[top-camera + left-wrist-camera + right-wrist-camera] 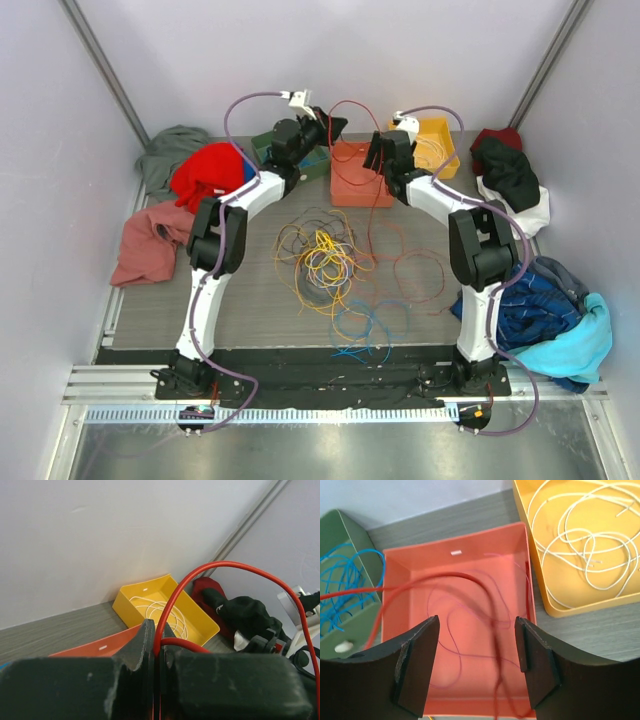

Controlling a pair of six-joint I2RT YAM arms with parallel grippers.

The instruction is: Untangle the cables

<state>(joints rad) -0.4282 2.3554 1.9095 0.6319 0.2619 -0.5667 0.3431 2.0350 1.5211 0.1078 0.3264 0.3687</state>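
Note:
A tangle of yellow, orange, brown and blue cables (325,265) lies on the mat between the arms. My left gripper (333,126) is raised at the back, shut on a red cable (210,567) that is pinched between its fingertips (146,635). That cable arcs up and over to the right (350,105). My right gripper (477,650) hangs open over the orange-red box (470,540). The red cable (445,577) runs loose and blurred down between its fingers (420,655), touching neither. Thin red wire lies inside the box.
A green box (350,530) holding blue cables sits left of the orange-red box. A yellow box (530,555) with white cable sits to its right. Clothes are heaped at the left (205,170) and the right (550,300). Walls close in at the back.

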